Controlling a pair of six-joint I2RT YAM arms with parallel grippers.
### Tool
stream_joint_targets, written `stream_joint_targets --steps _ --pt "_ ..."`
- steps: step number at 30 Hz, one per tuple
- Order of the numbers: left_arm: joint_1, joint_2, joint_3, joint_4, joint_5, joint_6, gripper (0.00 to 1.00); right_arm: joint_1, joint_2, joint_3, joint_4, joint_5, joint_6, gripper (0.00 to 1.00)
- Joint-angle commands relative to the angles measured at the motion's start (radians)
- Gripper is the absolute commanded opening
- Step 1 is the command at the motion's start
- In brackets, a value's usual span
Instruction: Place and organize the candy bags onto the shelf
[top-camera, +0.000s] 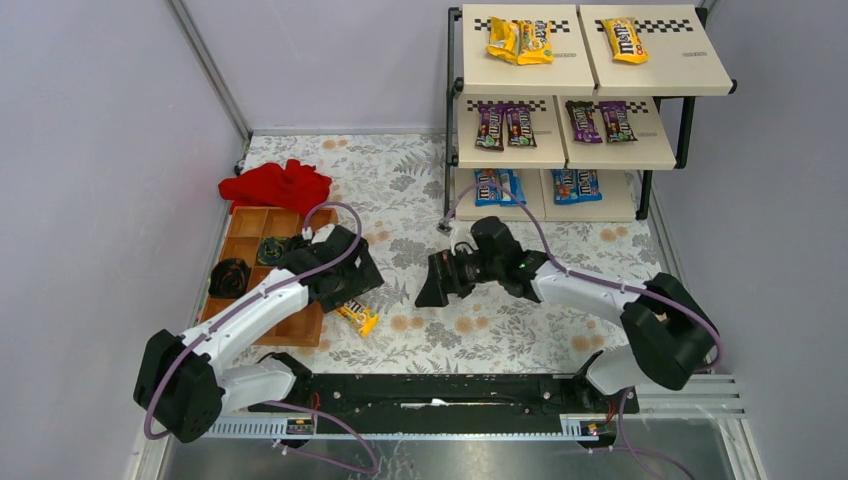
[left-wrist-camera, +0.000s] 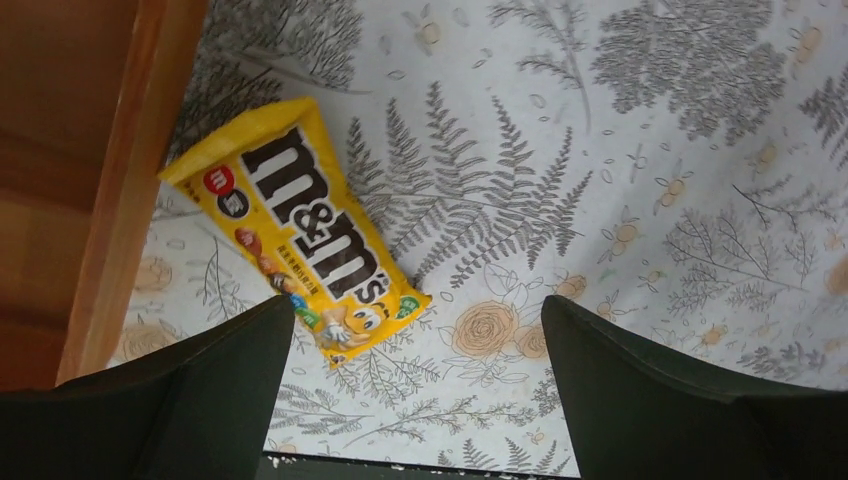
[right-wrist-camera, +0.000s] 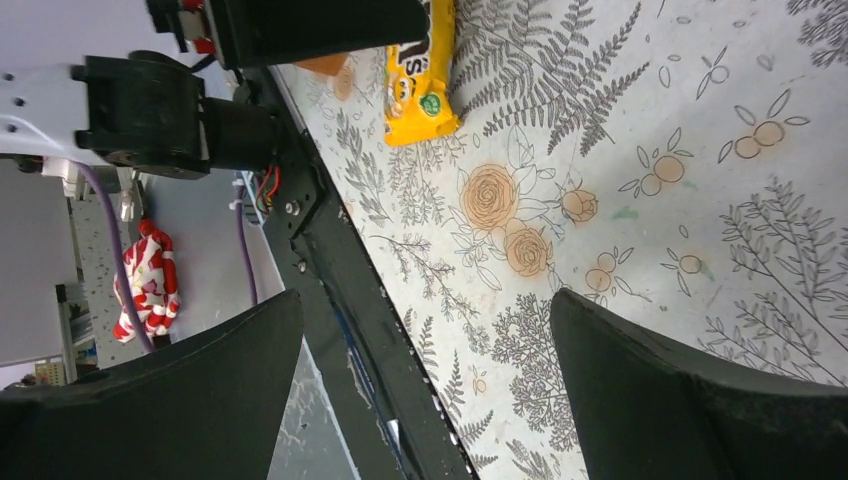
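One yellow candy bag (top-camera: 358, 318) (left-wrist-camera: 300, 235) (right-wrist-camera: 420, 70) lies flat on the floral tablecloth beside the wooden tray. My left gripper (top-camera: 356, 293) (left-wrist-camera: 418, 305) hovers just over it, open and empty, with the bag's lower end by the left finger. My right gripper (top-camera: 432, 282) (right-wrist-camera: 425, 300) is open and empty at mid-table, pointing left. The shelf (top-camera: 452, 120) stands at the back right. It holds yellow bags (top-camera: 520, 40) on top, purple-brown bags (top-camera: 505, 125) in the middle and blue bags (top-camera: 497, 185) at the bottom.
A brown wooden compartment tray (top-camera: 265, 225) with dark items sits at the left. A red cloth (top-camera: 277, 185) lies behind it. A black rail (top-camera: 440, 390) runs along the near table edge. Grey walls close the left, back and right.
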Motion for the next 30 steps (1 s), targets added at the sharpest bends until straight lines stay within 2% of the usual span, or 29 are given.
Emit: stream_joint_targets --steps 1,9,18,22,30 --pt "-0.004 -0.004 -0.037 -0.06 -0.037 -0.207 0.99 0.027 0.04 0.045 0.093 0.08 0.003 1.0" --pt "-0.001 0.05 -0.059 -0.006 -0.046 -0.303 0.97 0.027 0.049 0.026 0.077 0.11 -0.01 1.0" --pt "0.019 0.085 -0.11 0.013 -0.037 -0.362 0.9 0.027 0.022 -0.025 0.085 0.127 -0.002 1.0" --pt "0.029 0.112 -0.117 0.028 -0.06 -0.365 0.86 0.027 0.042 -0.023 0.095 0.114 0.004 1.0" --pt "0.062 0.145 -0.153 0.101 -0.042 -0.352 0.7 0.027 0.055 -0.026 0.102 0.113 0.006 1.0"
